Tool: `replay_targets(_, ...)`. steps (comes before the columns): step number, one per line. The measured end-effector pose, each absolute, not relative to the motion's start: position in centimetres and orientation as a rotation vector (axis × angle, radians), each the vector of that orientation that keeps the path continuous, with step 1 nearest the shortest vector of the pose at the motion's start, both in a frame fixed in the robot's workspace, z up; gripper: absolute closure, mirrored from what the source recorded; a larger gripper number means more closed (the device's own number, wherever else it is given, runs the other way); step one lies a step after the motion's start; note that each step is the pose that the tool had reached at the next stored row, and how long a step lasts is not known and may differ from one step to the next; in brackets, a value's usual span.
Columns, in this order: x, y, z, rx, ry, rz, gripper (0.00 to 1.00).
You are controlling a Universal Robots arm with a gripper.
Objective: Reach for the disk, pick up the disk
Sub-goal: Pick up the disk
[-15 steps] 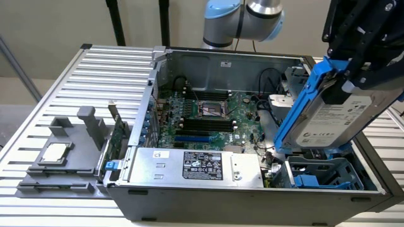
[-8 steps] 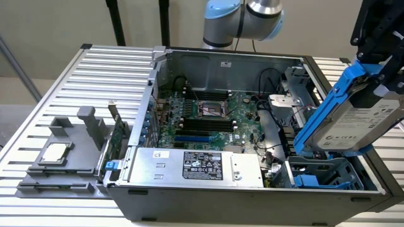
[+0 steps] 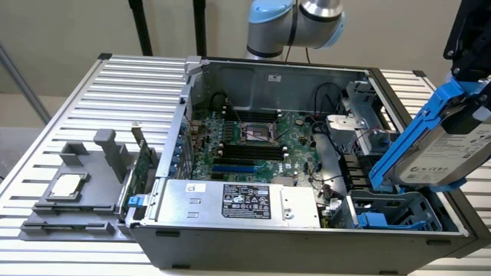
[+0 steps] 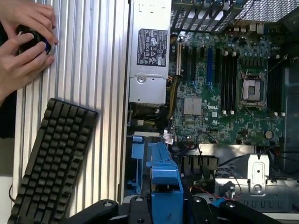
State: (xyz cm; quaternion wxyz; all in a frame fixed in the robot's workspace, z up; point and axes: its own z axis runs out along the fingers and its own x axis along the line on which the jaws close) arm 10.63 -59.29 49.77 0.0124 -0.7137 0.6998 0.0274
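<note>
The disk (image 3: 452, 152) is a silver-grey hard drive with a white label inside a bright blue carrier frame (image 3: 414, 129). It hangs tilted above the open computer case's corner at the exterior view's right, over the drive bay (image 3: 391, 214). My black gripper (image 3: 474, 86) is shut on it from above. In the wrist view the blue carrier (image 4: 163, 182) sits between my fingers (image 4: 140, 210), with my gripper (image 4: 166, 207) clamped on its edge.
The open case (image 3: 307, 253) holds the motherboard (image 3: 253, 144) and a silver power supply with a black label (image 3: 241, 202). A grey tray with a small chip (image 3: 65, 187) lies at the exterior view's left. A black keyboard (image 4: 51, 158) and a person's hands (image 4: 23, 42) rest on the ribbed table.
</note>
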Motion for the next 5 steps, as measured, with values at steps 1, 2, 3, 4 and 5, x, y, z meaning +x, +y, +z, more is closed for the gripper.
replay_targets(1,10.63,-59.29,49.77,-2.225,2.181,0.085,0.67)
replay_targets(2,10.63,-59.29,49.77,-2.225,2.181,0.086,0.67)
replay_targets(3,10.64,-59.29,49.77,-2.225,2.181,0.086,0.67)
replay_targets(4,10.64,-59.29,49.77,-2.225,2.181,0.086,0.67)
replay_targets(5,10.64,-59.29,49.77,-2.225,2.181,0.086,0.67)
